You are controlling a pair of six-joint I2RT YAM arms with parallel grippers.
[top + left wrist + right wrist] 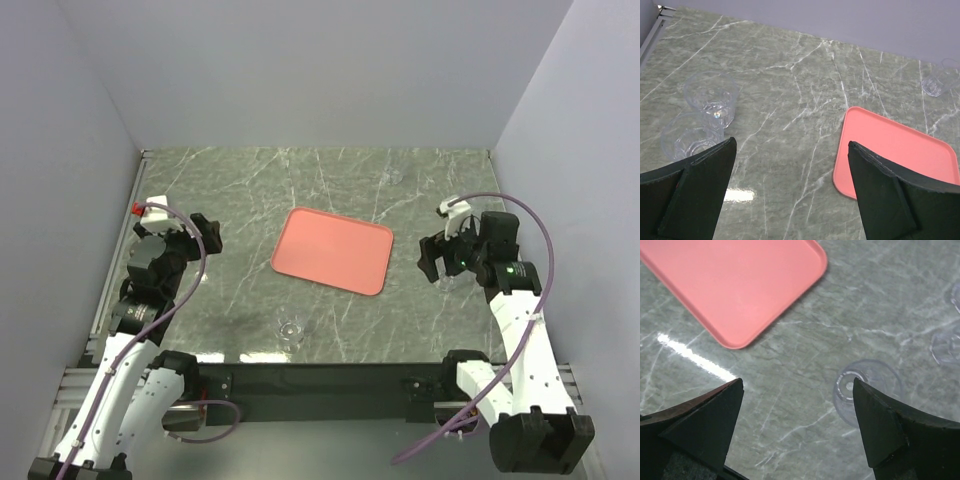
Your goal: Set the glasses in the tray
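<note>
The salmon-pink tray (332,250) lies empty in the middle of the marble table; it also shows in the left wrist view (895,150) and the right wrist view (740,280). One clear glass (291,330) stands near the front edge. My left gripper (210,235) is open and empty (791,145), left of the tray; two glasses (710,97) (690,137) stand beyond its left finger. My right gripper (430,260) is open and empty (797,382), right of the tray. A glass (865,390) stands on the table just inside its right finger, not gripped.
Another glass (940,80) stands beyond the tray's far corner. More glasses (947,345) show at the right edge of the right wrist view. Grey walls close in the table on three sides, with a metal rail (125,225) on the left.
</note>
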